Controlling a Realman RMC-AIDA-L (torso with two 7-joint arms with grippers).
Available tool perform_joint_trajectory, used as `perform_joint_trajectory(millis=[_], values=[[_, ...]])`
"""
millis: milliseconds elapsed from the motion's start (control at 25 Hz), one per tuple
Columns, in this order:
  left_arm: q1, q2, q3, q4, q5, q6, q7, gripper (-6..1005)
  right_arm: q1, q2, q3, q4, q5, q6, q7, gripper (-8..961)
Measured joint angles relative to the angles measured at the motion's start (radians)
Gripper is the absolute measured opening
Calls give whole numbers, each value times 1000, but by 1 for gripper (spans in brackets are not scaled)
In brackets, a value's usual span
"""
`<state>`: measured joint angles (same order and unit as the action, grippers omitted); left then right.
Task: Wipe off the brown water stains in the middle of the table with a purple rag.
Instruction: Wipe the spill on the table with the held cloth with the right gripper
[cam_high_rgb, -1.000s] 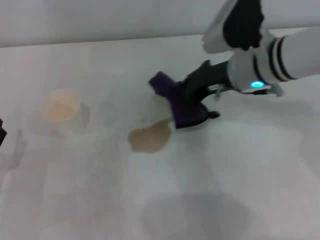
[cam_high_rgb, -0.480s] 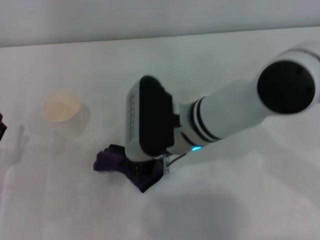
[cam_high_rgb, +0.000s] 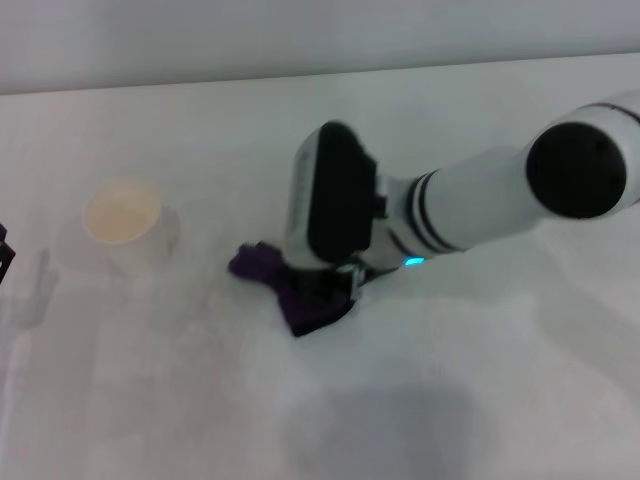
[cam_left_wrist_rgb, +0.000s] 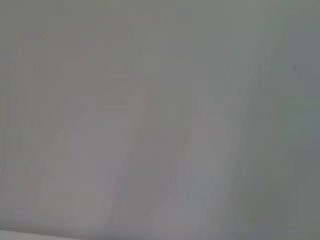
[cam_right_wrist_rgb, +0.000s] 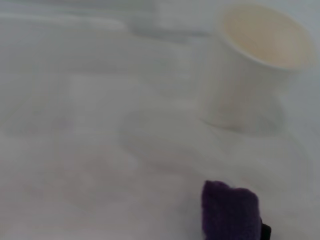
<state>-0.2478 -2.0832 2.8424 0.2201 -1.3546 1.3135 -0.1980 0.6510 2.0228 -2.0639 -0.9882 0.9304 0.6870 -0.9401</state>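
Note:
My right gripper (cam_high_rgb: 326, 292) reaches down onto the middle of the white table (cam_high_rgb: 480, 390), with its white wrist housing covering most of it. It is shut on the purple rag (cam_high_rgb: 268, 270), which is pressed flat on the table and sticks out to the left of the gripper. The rag's end also shows in the right wrist view (cam_right_wrist_rgb: 230, 212). No brown water stain shows in any view; the spot under the rag and the arm is hidden. My left gripper (cam_high_rgb: 4, 255) shows only as a dark sliver at the left edge.
A white paper cup (cam_high_rgb: 122, 222) stands upright on the table to the left of the rag, about a hand's width away. It also shows in the right wrist view (cam_right_wrist_rgb: 257, 65). The left wrist view shows almost only blank wall.
One second ago the brown blotch lay bare beside the rag. My right gripper then swept the rag left and toward me across it, and has now drawn back right. No blotch shows now.

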Motion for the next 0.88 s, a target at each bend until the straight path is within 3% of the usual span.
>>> perform_joint_trajectory(millis=[320, 360, 520, 640, 880], values=[[1, -1, 0, 2, 0, 1, 0, 887, -25, -4, 174, 43, -152, 8, 4, 95], [1, -1, 0, 3, 0, 1, 0, 887, -35, -4, 235, 49, -209, 4, 5, 95], [0, -1, 0, 5, 0, 1, 0, 888, -39, -3, 272, 48, -215, 4, 5, 94], [-1, -2, 0, 6, 0, 1, 0, 888, -36, 5, 223, 42, -162, 9, 4, 94], [-5, -2, 0, 7, 0, -2, -7, 887, 19, 5, -34, -1, 14, 9, -9, 95]])
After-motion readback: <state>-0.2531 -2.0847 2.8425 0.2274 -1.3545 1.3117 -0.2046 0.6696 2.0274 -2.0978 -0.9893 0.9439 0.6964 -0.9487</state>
